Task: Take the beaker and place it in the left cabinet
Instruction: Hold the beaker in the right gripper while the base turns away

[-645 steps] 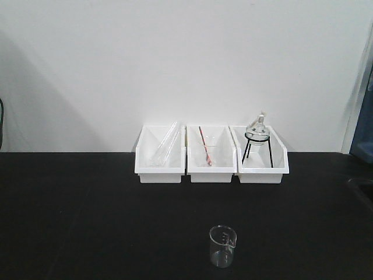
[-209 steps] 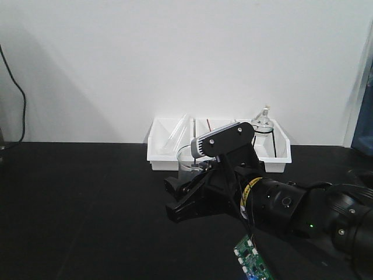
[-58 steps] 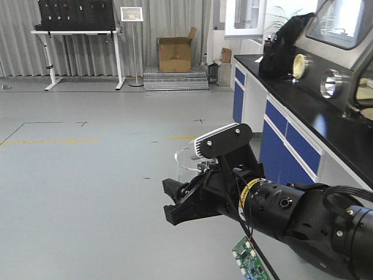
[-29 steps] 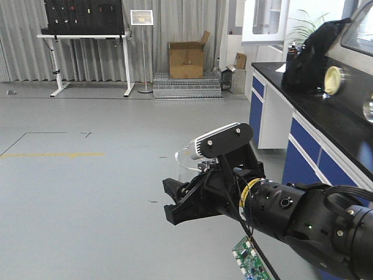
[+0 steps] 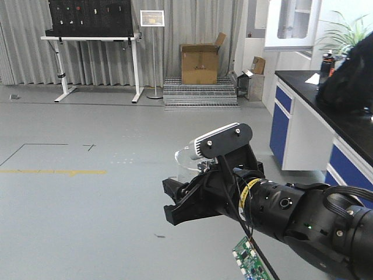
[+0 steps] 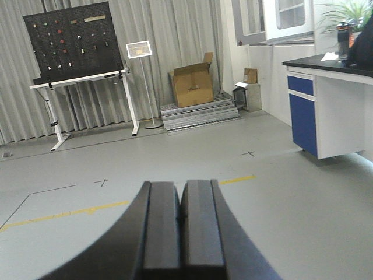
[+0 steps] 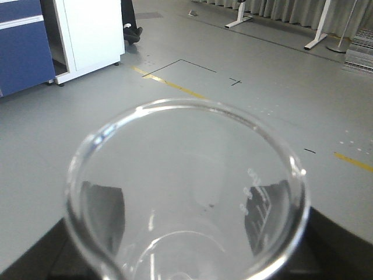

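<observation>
The beaker is clear glass with white graduation marks, and its rim and spout fill the right wrist view. My right gripper is shut on the beaker, and its dark fingers show through the glass on both sides. In the front view the beaker stands upright above the black right gripper, held over bare floor. My left gripper is shut with its pads pressed together and nothing between them. The left cabinet is out of view.
A lab bench with blue doors and a black top runs along the right, with a black bag on it. At the back stand a cardboard box, metal steps, a pegboard table and a sign stand.
The whole background has slid to the right in the front view, so the view has turned left. The right arm keeps the same pose, still holding the beaker.
</observation>
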Motion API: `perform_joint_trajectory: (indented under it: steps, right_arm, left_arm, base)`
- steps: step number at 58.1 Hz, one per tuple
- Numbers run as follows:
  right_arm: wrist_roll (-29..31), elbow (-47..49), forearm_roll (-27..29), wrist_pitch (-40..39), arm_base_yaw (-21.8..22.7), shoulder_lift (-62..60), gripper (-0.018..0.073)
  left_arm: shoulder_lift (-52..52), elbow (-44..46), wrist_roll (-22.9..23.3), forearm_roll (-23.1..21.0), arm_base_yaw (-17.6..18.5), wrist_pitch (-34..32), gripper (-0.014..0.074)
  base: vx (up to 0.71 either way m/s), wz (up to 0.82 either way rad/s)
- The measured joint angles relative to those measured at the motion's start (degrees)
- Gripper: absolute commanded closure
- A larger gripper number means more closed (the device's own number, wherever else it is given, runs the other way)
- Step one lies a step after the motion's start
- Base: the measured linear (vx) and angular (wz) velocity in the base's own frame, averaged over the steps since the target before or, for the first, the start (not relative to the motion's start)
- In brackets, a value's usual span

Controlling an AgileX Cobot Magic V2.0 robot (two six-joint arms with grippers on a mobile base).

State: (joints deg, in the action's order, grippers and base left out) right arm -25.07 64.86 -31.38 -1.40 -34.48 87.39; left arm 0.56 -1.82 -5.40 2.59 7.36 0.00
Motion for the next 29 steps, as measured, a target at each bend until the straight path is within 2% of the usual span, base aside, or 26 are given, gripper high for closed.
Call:
perform_joint_trajectory:
  steps: [29]
  right_arm:
    - [0.0,0.0,0.0,0.0,0.0,0.0,0.0561]
  left_arm:
    - [0.0,0.0,0.0,0.0,0.0,0.0,0.0595]
  base:
    - [0.73,0.04]
